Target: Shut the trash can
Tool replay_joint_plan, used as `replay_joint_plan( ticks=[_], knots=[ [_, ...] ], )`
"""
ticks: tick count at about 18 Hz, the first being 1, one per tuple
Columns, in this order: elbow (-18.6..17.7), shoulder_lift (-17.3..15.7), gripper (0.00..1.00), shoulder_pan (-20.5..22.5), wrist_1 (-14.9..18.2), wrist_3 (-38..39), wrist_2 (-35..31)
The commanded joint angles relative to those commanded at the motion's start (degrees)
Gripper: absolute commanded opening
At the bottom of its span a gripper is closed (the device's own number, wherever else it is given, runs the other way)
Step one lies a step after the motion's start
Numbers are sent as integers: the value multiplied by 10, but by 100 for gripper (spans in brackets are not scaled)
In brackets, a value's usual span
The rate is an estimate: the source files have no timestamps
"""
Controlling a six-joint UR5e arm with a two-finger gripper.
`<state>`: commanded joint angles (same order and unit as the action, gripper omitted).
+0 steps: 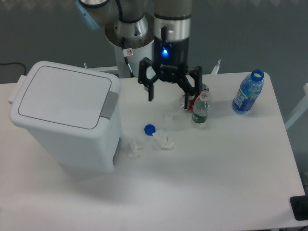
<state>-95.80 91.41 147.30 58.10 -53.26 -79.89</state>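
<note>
Camera: claw [170, 95] wide open, empty, above table [216, 173].

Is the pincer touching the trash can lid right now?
Apart. The fixed camera shows the open pincer hanging over the table right of the trash can, with bare table surface visible between its nearer finger and the grey latch.

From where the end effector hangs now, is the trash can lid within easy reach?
Probably yes. The end effector hangs open above the table, just right of the trash can. Nothing stands between them; the blue cap and crumpled scraps lie low on the table. The lid already looks down.
</note>
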Motion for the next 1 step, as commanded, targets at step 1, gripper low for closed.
replay_joint_plan(
  ticks=[1],
  knots=[
    [1, -1, 100, 6, 0, -2, 0]
  ],
)
